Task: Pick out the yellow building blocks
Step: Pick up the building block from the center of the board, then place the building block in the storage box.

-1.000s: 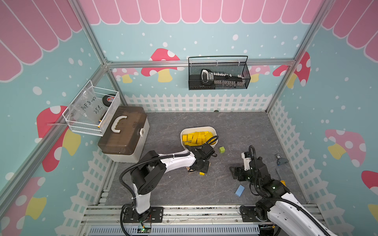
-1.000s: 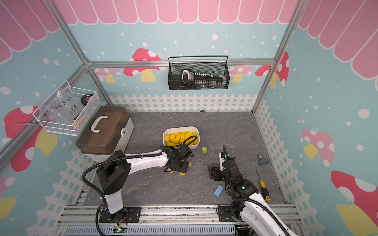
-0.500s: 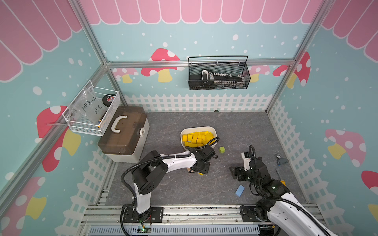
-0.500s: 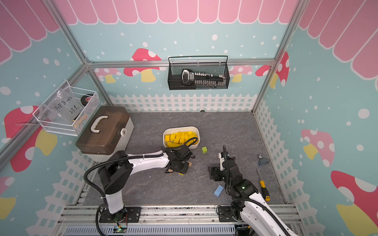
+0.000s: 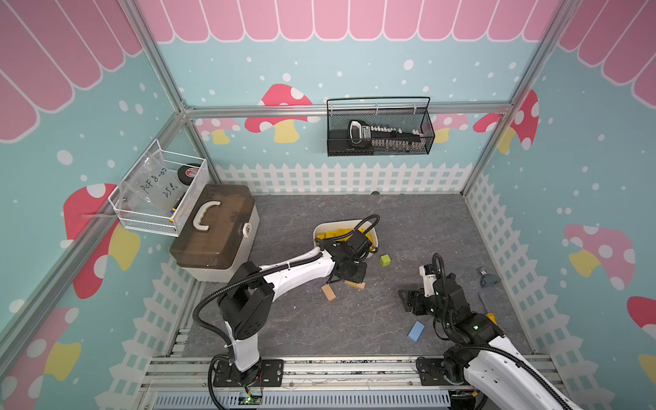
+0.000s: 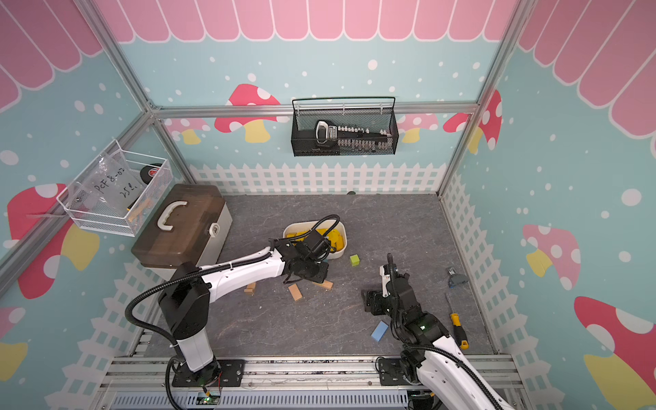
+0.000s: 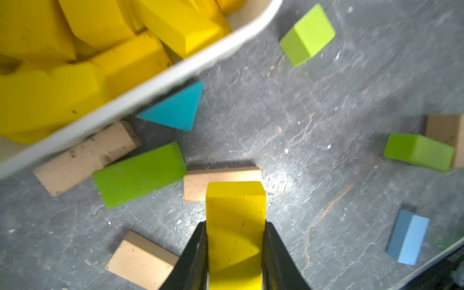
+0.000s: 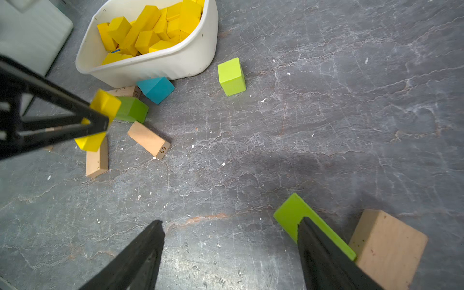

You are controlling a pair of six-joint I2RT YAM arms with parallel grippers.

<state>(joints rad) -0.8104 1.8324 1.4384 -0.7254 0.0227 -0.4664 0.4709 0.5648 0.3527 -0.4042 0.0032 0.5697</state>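
**A:** In both top views, where is the left pincer (image 5: 349,273)?

**B:** Low over the grey table (image 5: 408,220), just in front of the white plastic tub (image 5: 333,224). The wrist hides its tips from above. The tub holds a heap of yellow building blocks (image 5: 330,234).

**A:** And the right pincer (image 5: 411,301)?

**B:** Well apart from the tub, near a light blue flat block (image 5: 416,331). A lime green cube (image 5: 385,260) sits between the two arms, nearer the tub.

**A:** What does the left wrist view add?

**B:** The left pincer is pinching one yellow wooden brick (image 7: 236,208), with both black fingers (image 7: 193,251) pressed flat on its long sides. The brick's far end shows over a tan plain-wood block (image 7: 221,175); I cannot tell whether they touch. Just beside that block lies a green brick (image 7: 140,173). Past it a teal triangular block (image 7: 175,110) rests against the tub's wall.

**A:** And the right wrist view?

**B:** The right pincer is spread wide with nothing between its tips — only bare table. One finger crosses in front of a flat lime green bar (image 8: 291,211), which lies right beside a tan wooden cube (image 8: 386,243). Farther off, the yellow wooden brick sits tilted in the left pincer, above the tan blocks in front of the tub.
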